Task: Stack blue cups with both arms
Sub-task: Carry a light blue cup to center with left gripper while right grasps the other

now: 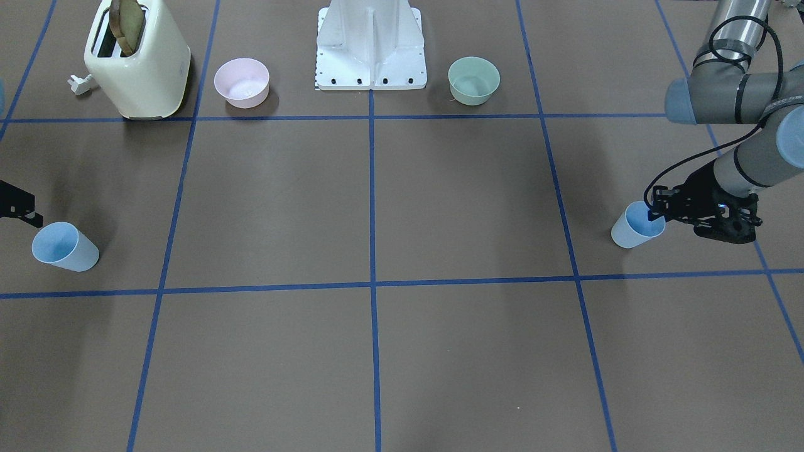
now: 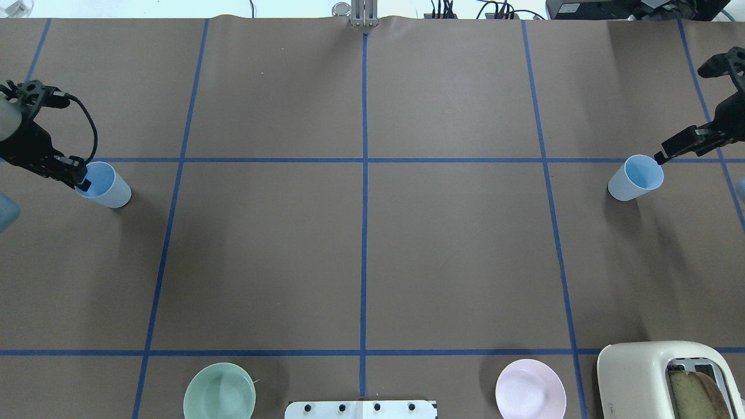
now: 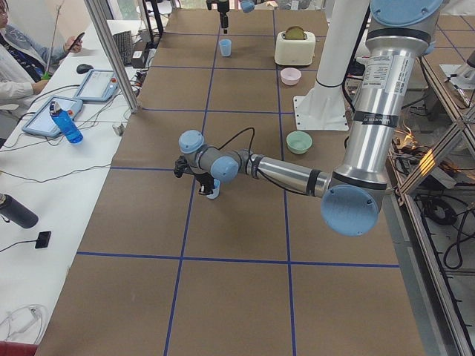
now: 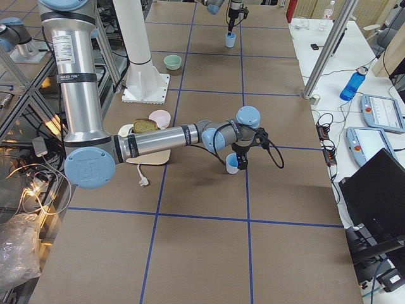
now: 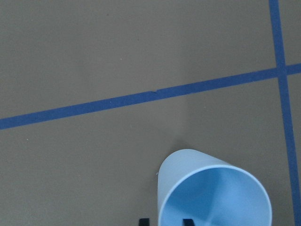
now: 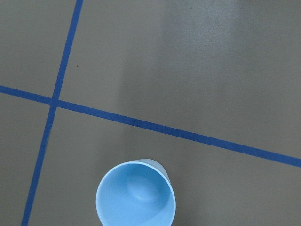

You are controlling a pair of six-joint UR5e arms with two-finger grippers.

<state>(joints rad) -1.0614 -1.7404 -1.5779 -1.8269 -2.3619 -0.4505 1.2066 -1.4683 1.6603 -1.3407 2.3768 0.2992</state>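
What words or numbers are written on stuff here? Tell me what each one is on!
Printed band on the left arm: too small to read.
Printed band on the right arm: too small to read.
Mark on the joint cap of the right arm: too blurred to read.
Blue cups, pink bowl, green bowl, toaster: no readable writing shows.

Bright, even overhead light; soft diffuse shadows on the table (image 2: pixel 407 262); all views sharp.
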